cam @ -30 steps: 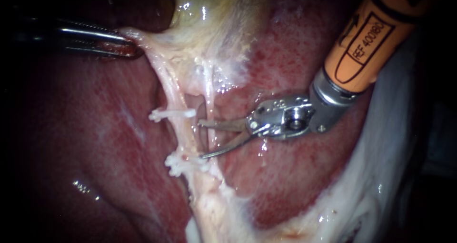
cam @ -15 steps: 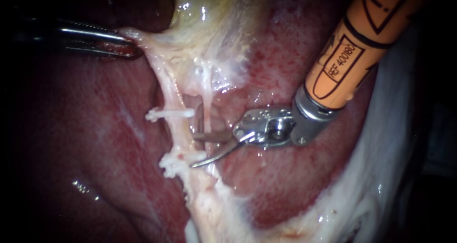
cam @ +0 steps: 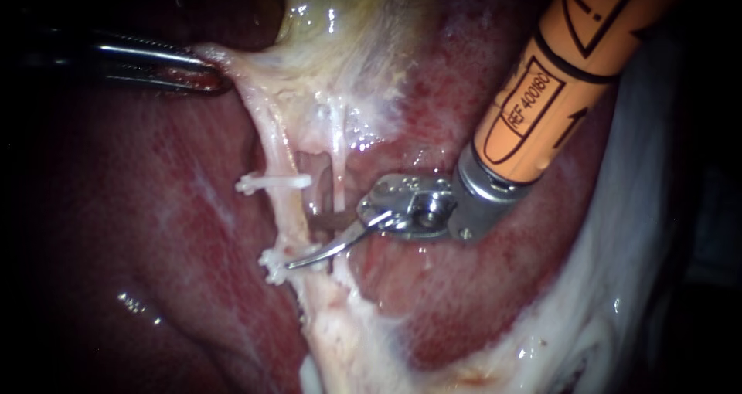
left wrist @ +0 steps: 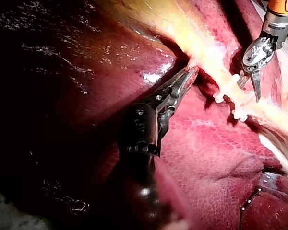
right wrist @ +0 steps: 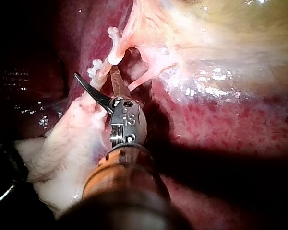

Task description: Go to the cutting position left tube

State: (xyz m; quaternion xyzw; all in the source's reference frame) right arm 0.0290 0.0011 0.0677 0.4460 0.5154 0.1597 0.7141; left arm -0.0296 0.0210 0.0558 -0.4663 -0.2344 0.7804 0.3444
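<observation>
The left tube [cam: 289, 208] runs pale down the middle, with one white clip [cam: 272, 183] above and another [cam: 278, 266] below. The thinner right tube [cam: 338, 170] lies beside it. My right instrument [cam: 303, 242], orange-shafted, comes in from the upper right with its blades open astride the left tube between the two clips. One blade passes behind the tubes, the other in front. In the right wrist view the open blades [right wrist: 100, 77] flank the tube [right wrist: 108, 58]. My left instrument [cam: 202, 68] is shut on the pale gallbladder tissue [cam: 232, 62] and holds it taut; the same jaws [left wrist: 188, 75] grip it in the left wrist view.
The yellowish gallbladder [cam: 348, 23] hangs above the tubes. Red liver [cam: 154, 208] lies on both sides. Pale fatty tissue [cam: 340, 340] runs down from the lower clip. White glossy tissue [cam: 641, 208] borders the field at the right.
My right instrument has moved left and slightly down, and its open blades have slid from beside the right tube to straddle the left tube between the clips. The left instrument holds still.
</observation>
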